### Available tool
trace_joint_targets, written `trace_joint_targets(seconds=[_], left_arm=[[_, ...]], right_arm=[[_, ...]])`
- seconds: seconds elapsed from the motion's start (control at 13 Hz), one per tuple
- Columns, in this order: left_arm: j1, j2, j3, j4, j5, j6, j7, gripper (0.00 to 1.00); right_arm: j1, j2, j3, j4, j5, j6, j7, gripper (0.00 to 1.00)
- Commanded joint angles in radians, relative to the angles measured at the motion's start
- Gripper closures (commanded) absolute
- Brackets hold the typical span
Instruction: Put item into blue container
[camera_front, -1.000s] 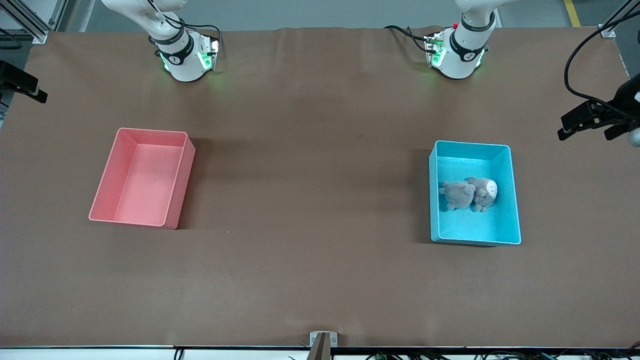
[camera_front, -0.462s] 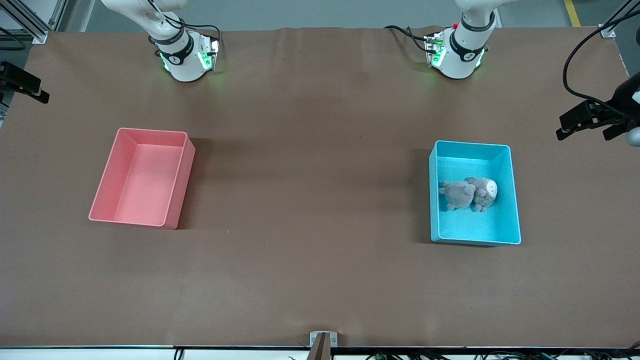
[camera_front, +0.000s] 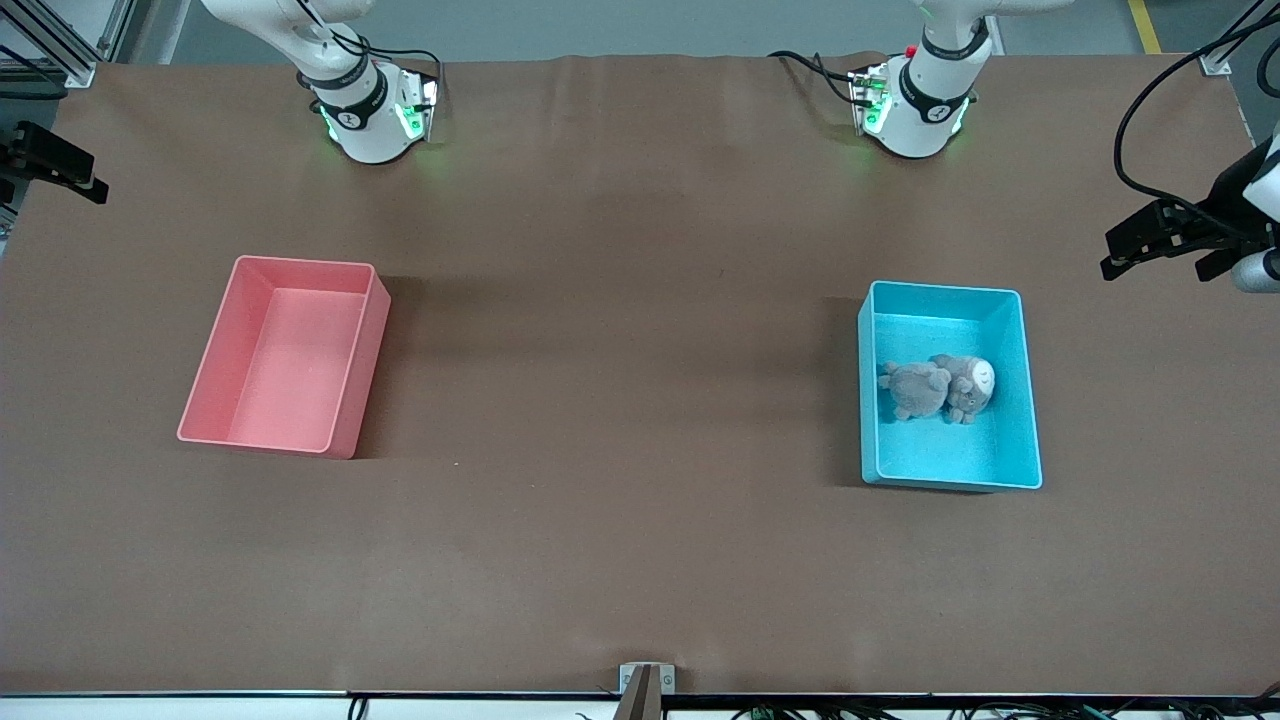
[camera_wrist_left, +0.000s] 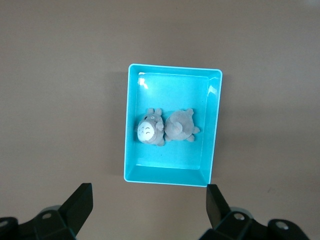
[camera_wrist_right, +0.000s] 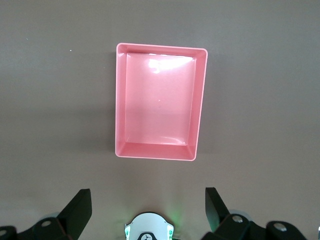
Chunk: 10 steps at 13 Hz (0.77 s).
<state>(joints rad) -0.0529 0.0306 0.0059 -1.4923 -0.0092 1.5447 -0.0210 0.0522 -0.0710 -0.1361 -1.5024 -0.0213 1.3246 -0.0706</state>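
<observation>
A high front camera overlooks the whole counter (camera_front: 620, 560). Each wrist camera looks straight down from well above: left shares the blue container (camera_front: 1028, 400) (camera_wrist_left: 129, 125), right the pink bin (camera_front: 215, 350) (camera_wrist_right: 200, 100).

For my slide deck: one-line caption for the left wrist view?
Open left gripper high over the blue bin holding two grey plush toys.

Bare table (camera_front: 620, 400) lies between the pink bin (camera_front: 285, 355) and blue container (camera_front: 948, 385); two plush animals fill the container's middle, its ends open.
</observation>
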Motion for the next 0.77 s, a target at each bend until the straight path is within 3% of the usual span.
trace_joint_targets(seconds=[0.0,0.69], left_arm=[[-0.005,-0.009,0.009,0.009,0.002,-0.003,0.004,0.00],[0.002,-0.011,0.013,0.012,0.002,-0.008,0.004,0.00]], right_arm=[[0.000,-0.041,0.000,-0.048,-0.012,0.028,-0.002,0.00],[0.000,-0.039,0.000,-0.045,0.000,0.041,0.002,0.00]])
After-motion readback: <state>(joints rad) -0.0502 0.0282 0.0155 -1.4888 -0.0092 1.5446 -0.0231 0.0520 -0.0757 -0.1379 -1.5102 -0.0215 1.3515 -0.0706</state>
